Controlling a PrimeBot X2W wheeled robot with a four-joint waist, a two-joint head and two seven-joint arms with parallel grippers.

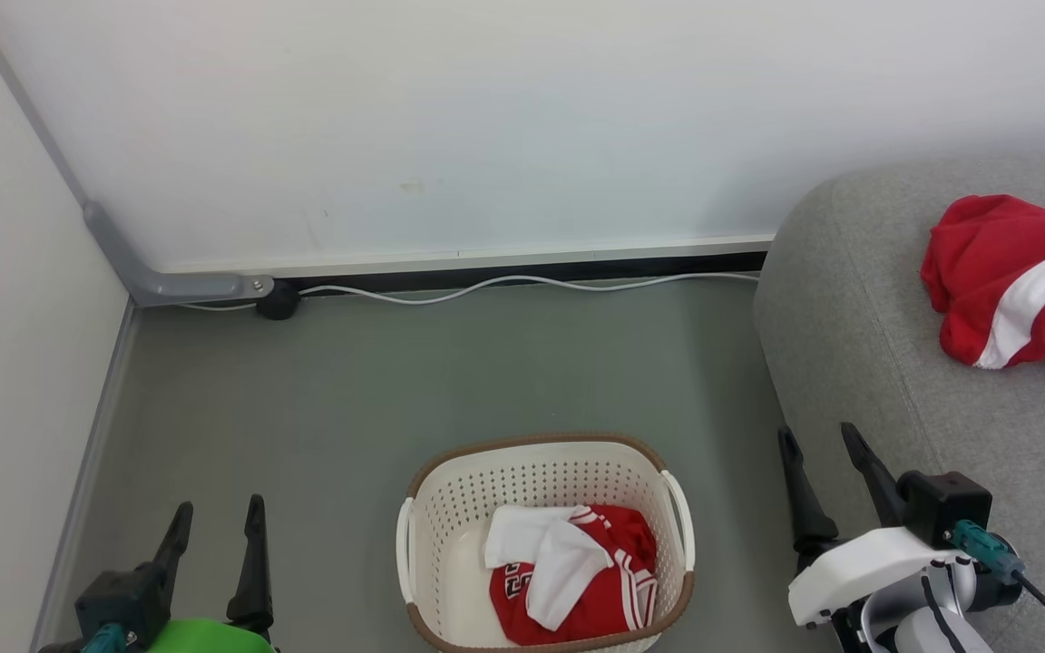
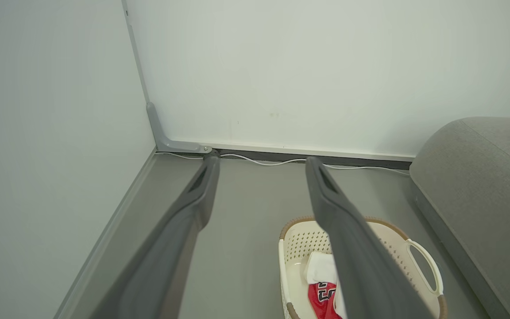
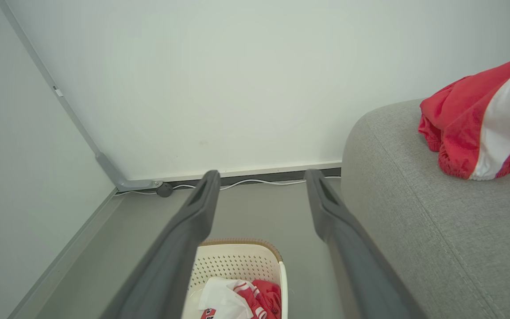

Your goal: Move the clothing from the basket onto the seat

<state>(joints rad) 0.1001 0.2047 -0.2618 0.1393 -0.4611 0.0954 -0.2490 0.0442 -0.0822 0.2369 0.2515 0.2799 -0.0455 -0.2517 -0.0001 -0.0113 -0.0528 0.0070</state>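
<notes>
The left claw (image 1: 220, 510) has its two dark fingers spread wide with nothing between them. It is held high above the floor (image 1: 377, 381), well to the left of the basket (image 1: 522, 443). The right claw (image 1: 819, 440) is also spread and empty, just beside the rounded front of the seat (image 1: 858, 363) and to the right of the basket's right handle (image 1: 681, 517). Whether it brushes the fabric I cannot tell. In each wrist view the arm's own fingers, left claw (image 2: 262, 160) and right claw (image 3: 262, 173), frame bare floor beyond the basket.

One red garment (image 1: 1012, 281) with a broad white band lies crumpled on the seat, far to the right. The rest of the clothing (image 1: 595, 580) sits in the basket's near right part: red cloth with white stripe trim and lettering, with a white panel folded on top.

The job looks part done, at the pause between one transfer and the next. The next move calls for a claw to come down into the basket from above, clear of the rim and handle. It should pinch a raised fold of the bundle, lift until the cloth clears the rim, and then swing right onto the seat. The right claw seems better placed for this. The light basket may drag along if the cloth snags.
</notes>
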